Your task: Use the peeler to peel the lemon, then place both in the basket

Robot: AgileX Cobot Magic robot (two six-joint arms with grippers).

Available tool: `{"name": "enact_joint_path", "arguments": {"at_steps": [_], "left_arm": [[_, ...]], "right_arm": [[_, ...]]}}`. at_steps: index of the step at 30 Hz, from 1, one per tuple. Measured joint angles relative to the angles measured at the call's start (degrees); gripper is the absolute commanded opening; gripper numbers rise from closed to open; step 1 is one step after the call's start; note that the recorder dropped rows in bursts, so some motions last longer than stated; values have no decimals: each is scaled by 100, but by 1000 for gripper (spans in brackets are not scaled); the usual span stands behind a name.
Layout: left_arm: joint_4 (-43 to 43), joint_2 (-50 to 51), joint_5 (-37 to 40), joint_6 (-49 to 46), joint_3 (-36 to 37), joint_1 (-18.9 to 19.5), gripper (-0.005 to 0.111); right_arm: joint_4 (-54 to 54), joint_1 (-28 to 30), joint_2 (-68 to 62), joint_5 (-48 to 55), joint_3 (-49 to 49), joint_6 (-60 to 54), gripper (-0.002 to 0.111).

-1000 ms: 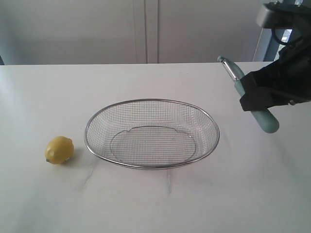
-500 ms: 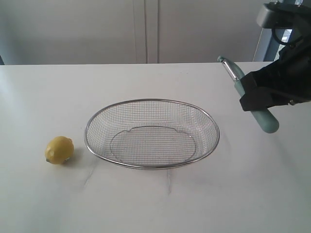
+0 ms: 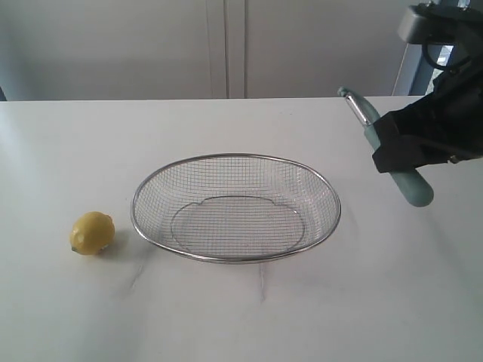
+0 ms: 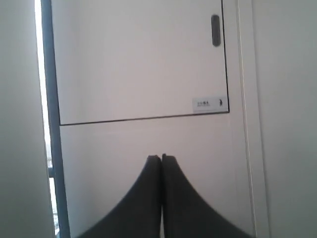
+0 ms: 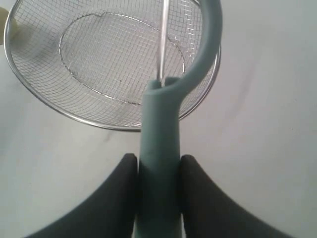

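Right pincer, upper right, clamps the peeler; I should part the closed left pincer and steady the lemon, lower left on the bench.

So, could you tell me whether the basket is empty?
Empty: the basket shows only bare mesh, and the lemon lies outside it.

Basket: fine silver wire mesh in an open weave, with a thicker polished metal rim that catches the light. Peeler: pale teal handle and curved yoke, smooth and matt, plastic by the look; thin bright metal blade. Lemon: yellow rind, finely pitted, soft sheen. Table: white, smooth, matt, with faint grey scuffs. Right gripper: black fingers, smooth dull finish, material unclear. Left gripper: same dull black finish.
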State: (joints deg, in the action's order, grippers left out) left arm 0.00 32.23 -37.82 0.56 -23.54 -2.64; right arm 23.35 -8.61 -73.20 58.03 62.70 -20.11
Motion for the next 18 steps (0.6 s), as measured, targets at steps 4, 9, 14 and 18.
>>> {"name": "enact_joint_path", "arguments": {"at_steps": [4, 9, 14, 18], "left_arm": [[169, 1053, 517, 89, -455, 0, 0], [349, 2277, 2628, 606, -1503, -130, 0], [604, 3124, 5280, 397, -2900, -696, 0], [385, 3561, 6763, -285, -3716, -1149, 0]], "right_arm": [[0, 0, 0, -3, 0, 0, 0], [0, 0, 0, -3, 0, 0, 0], [0, 0, 0, -3, 0, 0, 0], [0, 0, 0, -3, 0, 0, 0]]}}
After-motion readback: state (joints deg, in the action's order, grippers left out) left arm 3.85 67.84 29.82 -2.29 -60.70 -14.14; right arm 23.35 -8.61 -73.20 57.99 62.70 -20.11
